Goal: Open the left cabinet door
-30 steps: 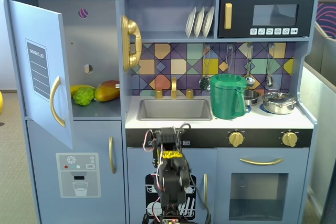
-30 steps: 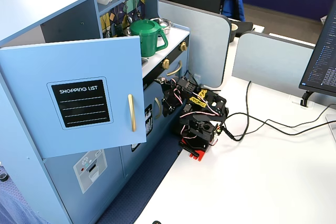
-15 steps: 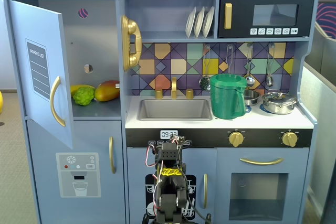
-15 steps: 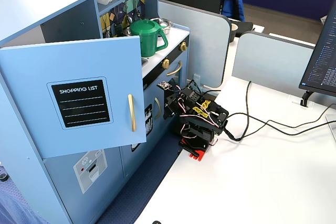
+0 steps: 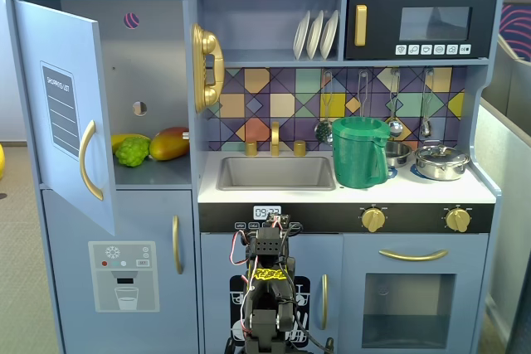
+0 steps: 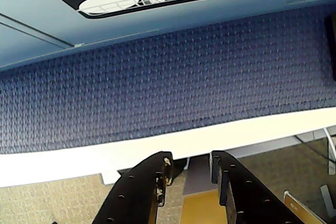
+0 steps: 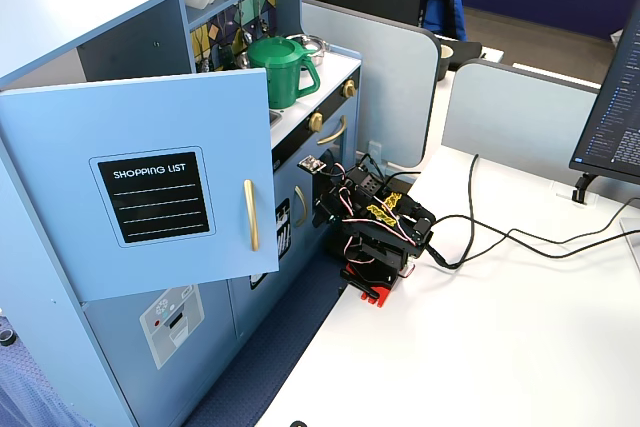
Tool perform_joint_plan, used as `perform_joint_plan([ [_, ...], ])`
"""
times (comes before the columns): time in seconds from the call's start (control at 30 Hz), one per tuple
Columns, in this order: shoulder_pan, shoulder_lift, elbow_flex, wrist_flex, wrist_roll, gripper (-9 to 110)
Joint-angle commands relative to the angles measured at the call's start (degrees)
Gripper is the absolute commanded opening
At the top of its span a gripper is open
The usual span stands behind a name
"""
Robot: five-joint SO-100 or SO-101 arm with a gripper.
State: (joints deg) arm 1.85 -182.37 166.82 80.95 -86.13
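At upper left of the toy kitchen (image 5: 348, 205): left cabinet door (image 5: 62, 109), swung wide open. Below the sink (image 5: 276, 173): folded arm, gripper (image 6: 190, 169) empty, fingers slightly apart.

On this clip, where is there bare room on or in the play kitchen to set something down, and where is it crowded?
Free: the sink basin, and the counter strip in front of the green pitcher. Inside the cabinet behind the open left cabinet door, the fruit fills most of the shelf. The right counter, with pitcher and pots, is crowded.
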Motion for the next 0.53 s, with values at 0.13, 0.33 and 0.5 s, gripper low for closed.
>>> perform_joint_plan([
  [0.13, 0.4, 0.2, 5.0, 6.8, -0.6, 0],
  [0.33, 0.4, 0.2, 5.0, 6.8, -0.4, 1],
  [0.5, 0.4, 0.2, 5.0, 6.8, -0.6, 1],
])
